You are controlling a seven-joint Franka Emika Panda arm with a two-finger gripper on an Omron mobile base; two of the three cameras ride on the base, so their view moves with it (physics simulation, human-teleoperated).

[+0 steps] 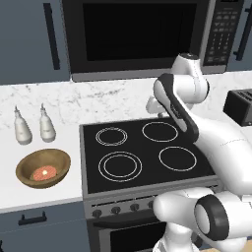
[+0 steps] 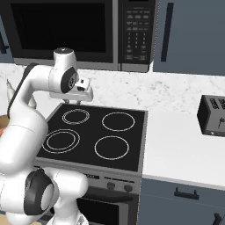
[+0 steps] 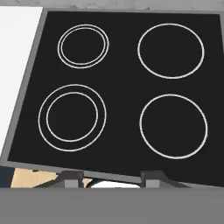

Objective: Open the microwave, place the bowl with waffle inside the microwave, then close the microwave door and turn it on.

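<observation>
The microwave (image 1: 147, 37) is sitting above the cooktop (image 1: 145, 152) with the microwave door (image 1: 138, 34) lying flat against its front. The bowl (image 1: 43, 168) is resting on the worktop (image 1: 29, 197) left of the cooktop, well apart from the arm, the waffle (image 1: 43, 173) lying inside it. The pincer (image 3: 113, 179) is hanging over the cooktop, its fingers standing apart and gripping nothing.
</observation>
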